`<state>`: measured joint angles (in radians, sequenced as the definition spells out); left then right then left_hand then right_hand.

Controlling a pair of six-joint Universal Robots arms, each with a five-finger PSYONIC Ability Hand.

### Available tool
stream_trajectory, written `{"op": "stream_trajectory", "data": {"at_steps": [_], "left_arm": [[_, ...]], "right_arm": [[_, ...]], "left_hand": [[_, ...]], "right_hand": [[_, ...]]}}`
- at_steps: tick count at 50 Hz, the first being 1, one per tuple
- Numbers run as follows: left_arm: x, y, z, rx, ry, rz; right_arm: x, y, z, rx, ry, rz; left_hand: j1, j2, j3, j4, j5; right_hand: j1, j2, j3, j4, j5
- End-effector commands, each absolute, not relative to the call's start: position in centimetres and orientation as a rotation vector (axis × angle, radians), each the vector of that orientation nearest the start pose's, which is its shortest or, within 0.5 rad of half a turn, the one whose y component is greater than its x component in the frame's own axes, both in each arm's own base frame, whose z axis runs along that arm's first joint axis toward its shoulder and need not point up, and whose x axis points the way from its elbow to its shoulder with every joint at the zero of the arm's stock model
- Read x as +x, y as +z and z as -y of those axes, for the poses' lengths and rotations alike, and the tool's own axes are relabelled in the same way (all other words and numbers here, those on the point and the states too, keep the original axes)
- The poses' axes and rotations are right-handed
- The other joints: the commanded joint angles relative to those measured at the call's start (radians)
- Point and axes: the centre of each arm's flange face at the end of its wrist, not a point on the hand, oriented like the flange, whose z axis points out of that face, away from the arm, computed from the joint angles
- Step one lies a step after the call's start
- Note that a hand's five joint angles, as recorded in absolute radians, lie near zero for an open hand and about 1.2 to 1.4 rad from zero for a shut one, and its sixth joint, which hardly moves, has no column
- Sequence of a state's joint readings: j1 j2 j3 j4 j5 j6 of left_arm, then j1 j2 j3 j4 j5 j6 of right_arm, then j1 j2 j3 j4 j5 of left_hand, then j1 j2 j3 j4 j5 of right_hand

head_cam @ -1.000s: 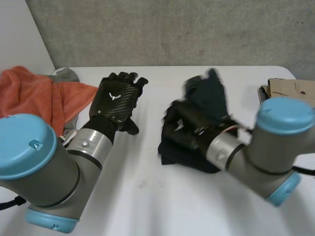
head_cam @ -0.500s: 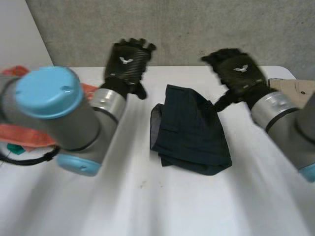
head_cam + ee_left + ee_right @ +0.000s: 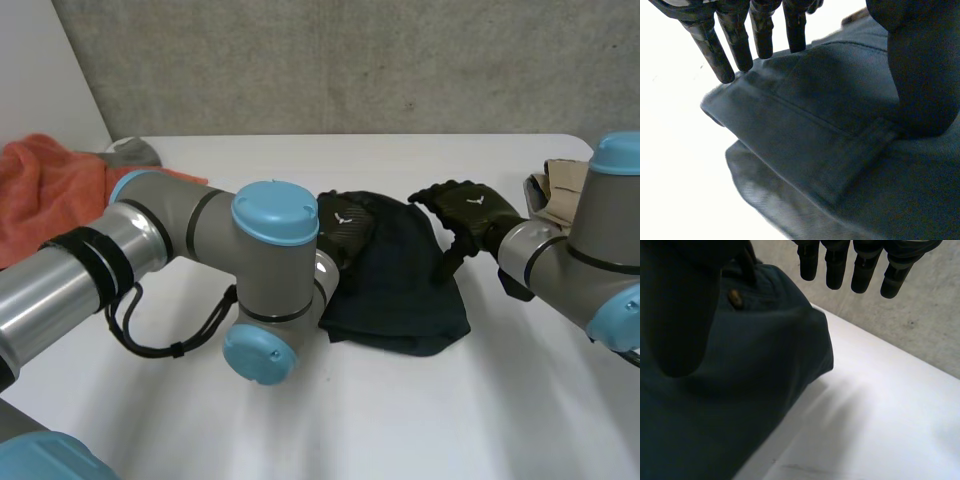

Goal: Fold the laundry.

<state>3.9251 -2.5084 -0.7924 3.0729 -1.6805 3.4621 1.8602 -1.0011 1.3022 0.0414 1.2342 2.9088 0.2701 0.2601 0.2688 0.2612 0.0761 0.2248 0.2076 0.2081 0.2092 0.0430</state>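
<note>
Folded dark-blue fabric garment [image 3: 405, 290] on white worktop [image 3: 400, 420].
Left hand [image 3: 345, 222] and right hand [image 3: 470, 208] flank garment, both released; uneven pressing could skew the fold.

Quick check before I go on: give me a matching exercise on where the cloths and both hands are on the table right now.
Things:
1. dark folded garment
2. orange cloth
3. left hand
4. right hand

Places:
A. far left part of the table
B. middle of the table, between the two hands
C. at the garment's right side
D. on the garment's left side

Pairs: 1-B, 2-A, 3-D, 4-C
</note>
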Motion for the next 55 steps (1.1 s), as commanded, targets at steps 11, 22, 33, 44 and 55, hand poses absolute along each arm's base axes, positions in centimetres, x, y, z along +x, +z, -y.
{"op": "stream_trajectory", "data": {"at_steps": [11, 22, 33, 44, 55], "left_arm": [[-41.0, 13.4, 23.3, 1.387, -1.833, -2.225], [-40.9, 16.7, 23.4, 1.334, -1.928, -2.189], [-41.9, 19.5, 23.7, 1.262, -2.152, -2.153], [-41.3, 14.5, 24.5, 1.317, -1.931, -2.246], [-41.1, 14.9, 24.2, 1.342, -1.886, -2.262]], "right_arm": [[26.3, 13.1, 34.9, -1.065, -1.647, -2.331], [25.3, 17.8, 34.3, -1.038, -1.826, -2.327], [29.0, 18.9, 31.2, -1.094, -1.753, -2.112], [29.3, 14.9, 32.0, -1.057, -1.629, -2.194], [28.9, 14.8, 32.7, -1.056, -1.645, -2.24]], "left_hand": [[-0.018, -0.008, -0.017, -0.009, 0.001], [-0.027, -0.017, -0.026, -0.018, -0.008], [-0.039, -0.029, -0.038, -0.03, -0.02], [-0.021, -0.011, -0.02, -0.012, -0.002], [-0.03, -0.02, -0.029, -0.021, -0.011]], "right_hand": [[-0.05, -0.033, -0.034, -0.035, -0.043], [-0.05, -0.033, -0.034, -0.035, -0.043], [-0.05, -0.033, -0.034, -0.035, -0.043], [-0.05, -0.033, -0.034, -0.035, -0.043], [-0.05, -0.033, -0.034, -0.035, -0.043]]}}
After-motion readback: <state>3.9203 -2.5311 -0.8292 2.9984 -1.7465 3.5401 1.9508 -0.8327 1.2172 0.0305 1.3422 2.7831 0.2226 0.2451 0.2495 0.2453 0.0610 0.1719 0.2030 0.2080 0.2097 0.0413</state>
